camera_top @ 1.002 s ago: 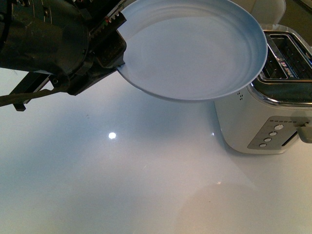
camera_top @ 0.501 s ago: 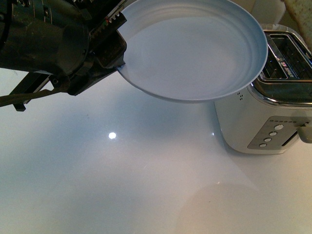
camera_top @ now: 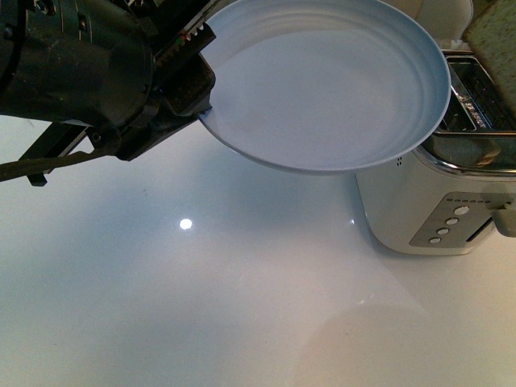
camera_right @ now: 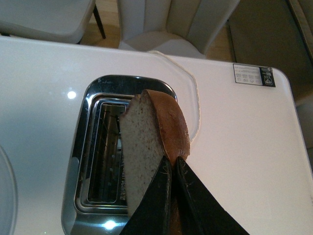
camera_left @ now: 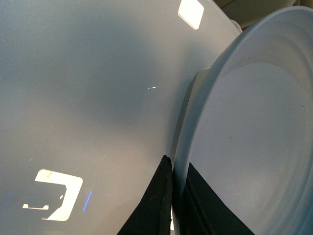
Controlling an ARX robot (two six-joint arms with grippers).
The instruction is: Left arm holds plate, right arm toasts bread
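Note:
My left gripper (camera_top: 189, 76) is shut on the rim of the pale blue plate (camera_top: 330, 81) and holds it tilted in the air, its far edge over the toaster (camera_top: 439, 193). In the left wrist view the black jaws (camera_left: 173, 196) clamp the plate's rim (camera_left: 193, 127). The bread (camera_top: 493, 36) shows at the top right corner of the front view. In the right wrist view my right gripper (camera_right: 172, 169) is shut on the bread (camera_right: 142, 142) and holds it on edge above the toaster's slots (camera_right: 105, 147).
The white glossy table (camera_top: 201, 306) spreads below. The toaster has buttons (camera_top: 450, 222) and a lever (camera_top: 504, 218) on its near side. A cord (camera_right: 193, 98) and a label sticker (camera_right: 253, 75) lie on the table; pale chairs (camera_right: 171, 22) stand beyond its edge.
The bread has come into the front view at the top right, lower over the toaster. The plate and left gripper have shifted slightly right.

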